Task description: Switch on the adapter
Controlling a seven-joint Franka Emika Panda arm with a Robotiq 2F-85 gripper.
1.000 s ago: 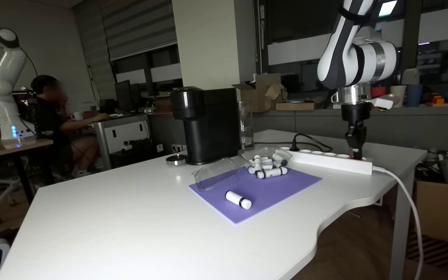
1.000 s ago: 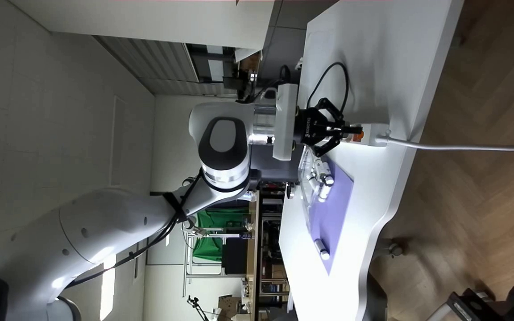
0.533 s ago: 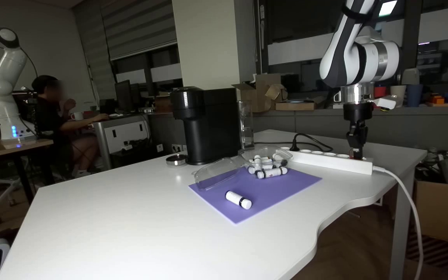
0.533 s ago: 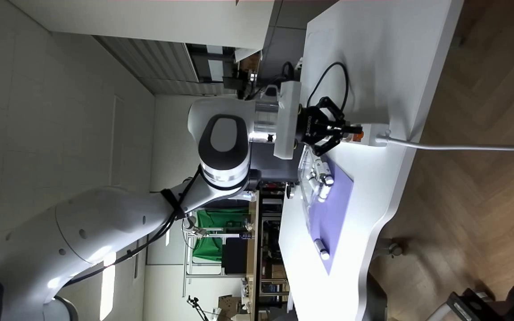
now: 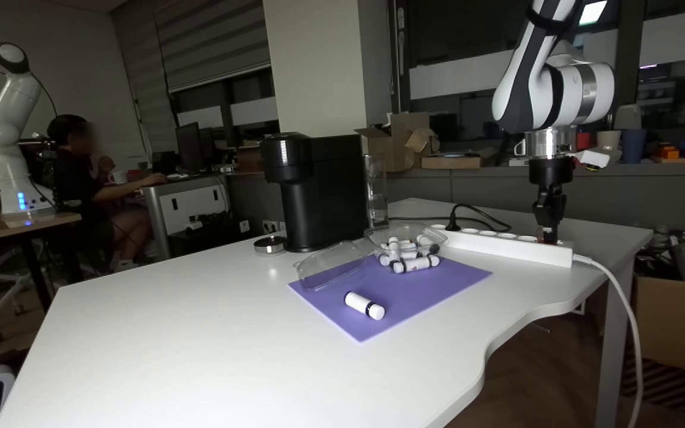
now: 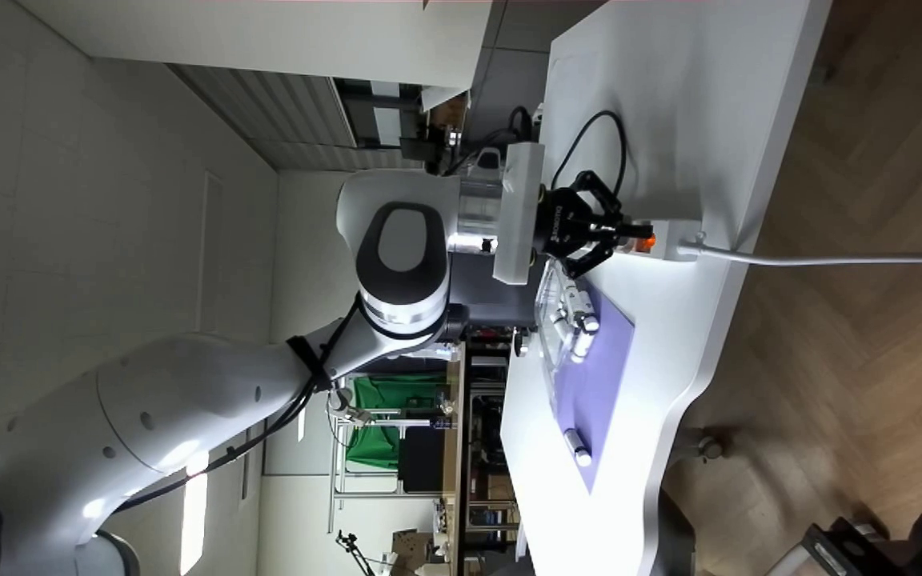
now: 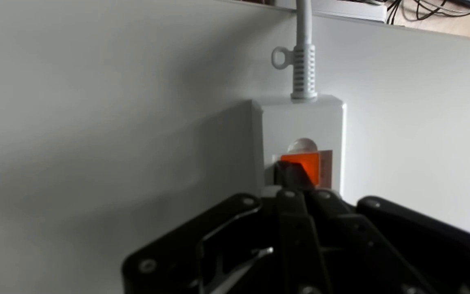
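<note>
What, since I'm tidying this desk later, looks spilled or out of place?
One cylinder lies alone on the mat, apart from the other cylinders bunched at the clear tub, so it looks like a stray. No spilled liquid shows. The adapter looks undamaged, though the gripper hides part of it.

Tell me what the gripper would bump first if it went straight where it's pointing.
Probably the orange switch on the white power strip. The gripper might even be touching it; depth is unclear.
</note>
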